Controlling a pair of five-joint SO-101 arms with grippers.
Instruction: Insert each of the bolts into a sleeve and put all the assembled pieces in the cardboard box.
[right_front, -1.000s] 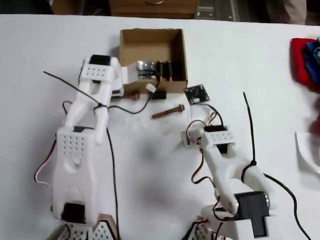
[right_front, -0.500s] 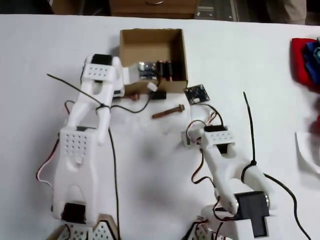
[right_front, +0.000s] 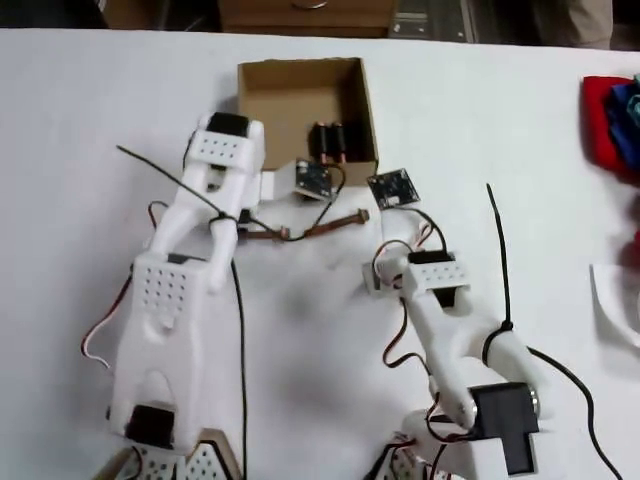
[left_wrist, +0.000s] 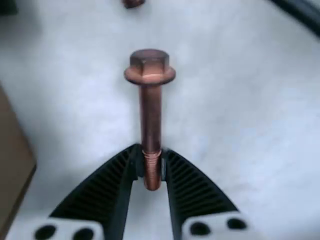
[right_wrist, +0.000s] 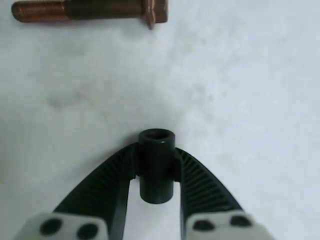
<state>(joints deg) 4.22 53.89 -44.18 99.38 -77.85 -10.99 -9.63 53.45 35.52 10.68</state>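
I'm gripping bolt (left_wrist: 150, 105) in left claw (left_wrist: 150, 152), sleeve (right_wrist: 156, 172) in right claw (right_wrist: 156, 150) | joining pending | cardboard box (right_front: 285, 105) at 12 o'clock seemingly holding two pieces (right_front: 330, 140)

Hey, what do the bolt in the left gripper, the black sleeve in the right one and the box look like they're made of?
The bolt looks like metal with a coppery, faintly shiny coating: it has cut threads and a hex flange head. The sleeve is a matte black tube, either coated metal or plastic; I can't tell which. The cardboard box is plain, dull brown cardboard.
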